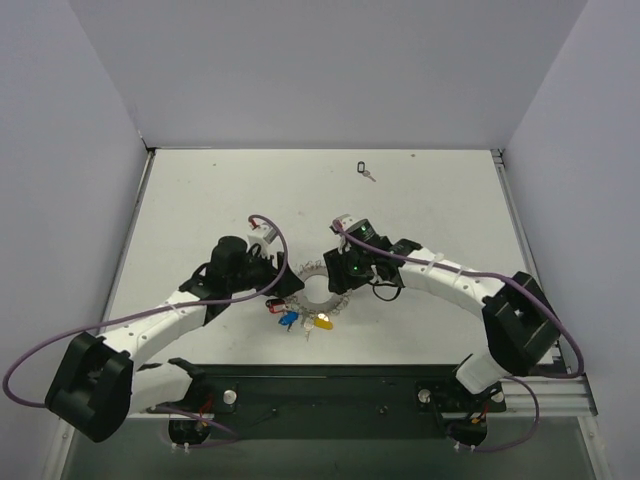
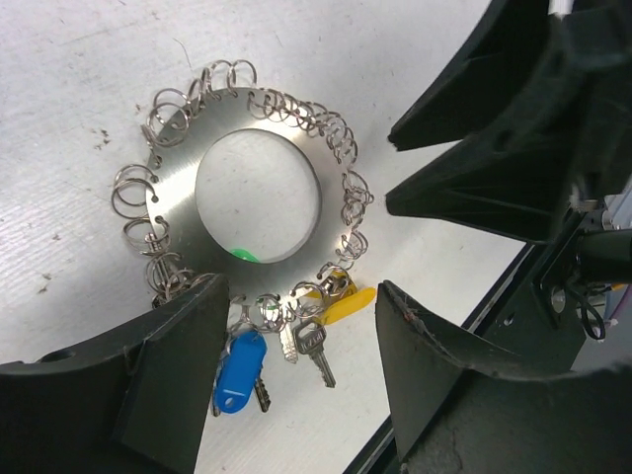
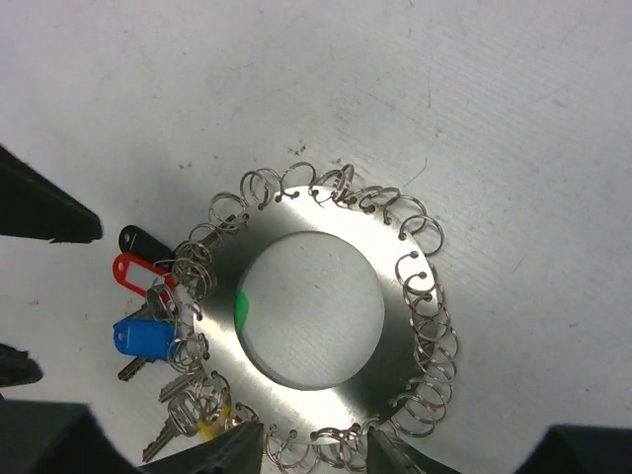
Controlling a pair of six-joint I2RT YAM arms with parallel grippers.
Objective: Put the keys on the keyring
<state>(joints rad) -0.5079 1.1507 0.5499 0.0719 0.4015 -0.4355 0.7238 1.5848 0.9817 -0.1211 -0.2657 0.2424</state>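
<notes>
White counter [image 1: 430, 200], two arms, each trailing one purple cable [image 1: 150, 318].

One large silvery metal keyring [image 3: 395, 331] lies flat at mid-counter, between the two end effectors. It is a flat disc with a round hole, its rim strung with many small wire loops.

Keys [image 2: 314, 351]: a cluster sits at the ring's near-left rim, touching the loops; whether each is threaded I cannot tell. Four plastic heads counted there:
- one black head [image 3: 138, 240]
- one red head [image 3: 133, 269]
- one blue head [image 3: 143, 338]
- one yellow head [image 2: 348, 306]

At least two bare silver blades show beside them. One lone key [image 1: 365, 170], small with a black head, lies well apart toward the far edge.

Left end effector [image 2: 301, 291]: jaws wide apart, straddling the key cluster and the rim there. One finger overlaps the ring's edge in its own view — nothing gripped.

Right end effector [image 3: 314, 444]: jaws parted partway, tips just beside the opposite rim. From the left wrist view the gap between them shows only counter — it holds nothing.
</notes>
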